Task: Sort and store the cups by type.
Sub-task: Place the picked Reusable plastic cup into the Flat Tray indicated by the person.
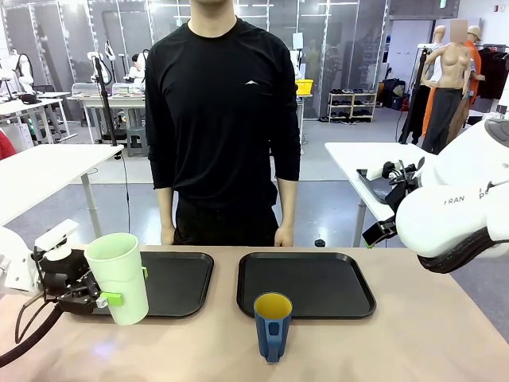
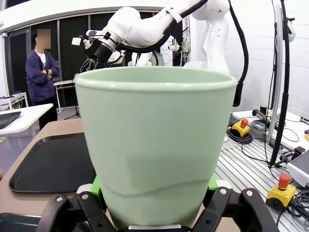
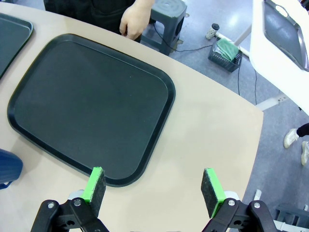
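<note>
My left gripper (image 1: 105,300) is shut on the lower part of the pale mint-green tumbler (image 1: 118,277), which leans slightly at the near left corner of the left black tray (image 1: 181,280). The left wrist view has the tumbler (image 2: 154,140) close up between my green pads (image 2: 96,186). The dark blue mug (image 1: 273,325) with a yellow inside stands upright on the table in front of the right tray (image 1: 318,285), its handle towards me. My right gripper (image 3: 154,186) hangs open and empty above the table by that tray's (image 3: 91,101) corner, with the mug (image 3: 8,166) at the picture's left edge.
A person in black stands at the far side with both hands (image 1: 283,236) resting at the table edge; one hand (image 3: 135,19) lies just beyond the right tray. My right arm (image 1: 453,211) hovers at the right. Both trays hold nothing.
</note>
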`<move>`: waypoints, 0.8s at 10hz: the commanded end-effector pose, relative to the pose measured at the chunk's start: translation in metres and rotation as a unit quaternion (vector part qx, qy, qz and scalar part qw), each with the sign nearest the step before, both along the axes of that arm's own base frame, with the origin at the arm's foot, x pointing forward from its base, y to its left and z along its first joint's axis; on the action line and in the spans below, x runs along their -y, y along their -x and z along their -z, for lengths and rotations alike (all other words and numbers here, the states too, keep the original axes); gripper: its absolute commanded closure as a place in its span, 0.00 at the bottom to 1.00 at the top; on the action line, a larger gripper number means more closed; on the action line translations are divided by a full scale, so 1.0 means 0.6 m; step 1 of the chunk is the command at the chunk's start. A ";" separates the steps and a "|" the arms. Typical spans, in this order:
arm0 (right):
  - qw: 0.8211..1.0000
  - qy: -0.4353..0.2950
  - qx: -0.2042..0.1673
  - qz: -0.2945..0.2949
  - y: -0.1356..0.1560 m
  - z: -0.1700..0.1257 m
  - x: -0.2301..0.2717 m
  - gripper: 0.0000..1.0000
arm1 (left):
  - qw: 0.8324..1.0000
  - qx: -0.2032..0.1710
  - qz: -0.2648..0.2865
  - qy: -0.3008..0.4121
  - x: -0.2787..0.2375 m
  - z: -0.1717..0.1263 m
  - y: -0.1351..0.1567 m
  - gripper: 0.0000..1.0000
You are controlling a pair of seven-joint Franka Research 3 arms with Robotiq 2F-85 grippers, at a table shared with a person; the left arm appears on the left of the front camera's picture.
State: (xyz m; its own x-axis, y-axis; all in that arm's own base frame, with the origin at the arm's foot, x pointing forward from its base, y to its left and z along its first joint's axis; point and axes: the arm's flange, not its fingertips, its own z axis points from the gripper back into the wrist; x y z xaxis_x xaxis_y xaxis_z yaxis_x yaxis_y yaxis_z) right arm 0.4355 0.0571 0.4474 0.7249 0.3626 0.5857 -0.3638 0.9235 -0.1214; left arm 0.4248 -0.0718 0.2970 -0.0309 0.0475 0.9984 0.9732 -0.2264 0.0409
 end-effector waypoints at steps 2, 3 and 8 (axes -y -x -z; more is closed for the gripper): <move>1.000 -0.003 0.001 0.001 0.001 0.002 0.002 0.00 | 1.000 0.003 0.002 0.000 0.002 -0.003 -0.002 0.75; 1.000 -0.003 0.001 0.001 0.001 0.002 0.002 0.00 | 1.000 0.003 0.002 0.000 0.002 -0.003 -0.002 0.75; 1.000 -0.003 0.001 0.001 0.001 0.002 0.002 0.00 | 1.000 0.003 0.002 0.000 0.002 -0.003 -0.002 0.75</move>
